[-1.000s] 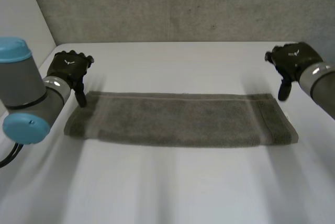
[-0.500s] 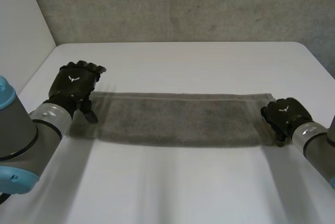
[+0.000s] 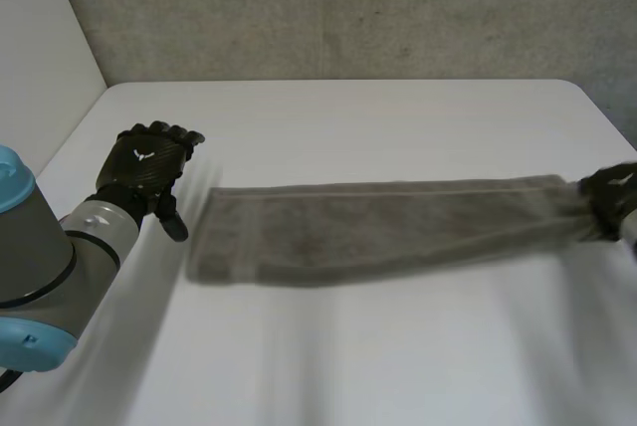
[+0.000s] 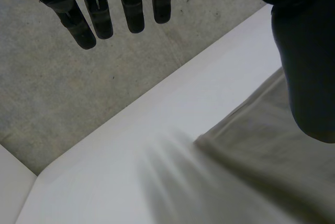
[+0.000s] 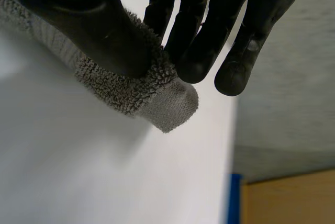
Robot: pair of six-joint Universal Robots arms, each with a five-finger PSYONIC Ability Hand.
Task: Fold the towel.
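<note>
The grey towel [image 3: 378, 227] is lying as a narrow strip on the white table [image 3: 338, 366], its long axis running across in front of me from one arm toward the other. My right hand [image 3: 611, 194] is pinching the strip's right end, its thumb [image 5: 89, 20] pressing the terry against the fingers [image 5: 191, 51]. My left hand [image 3: 149, 162] is hanging released, fingers [image 4: 133, 12] straight, just beside the left end and not touching it. I am judging that the fold hinges on this free left end, which is lying inward of the left hand, the nearer one.
</note>
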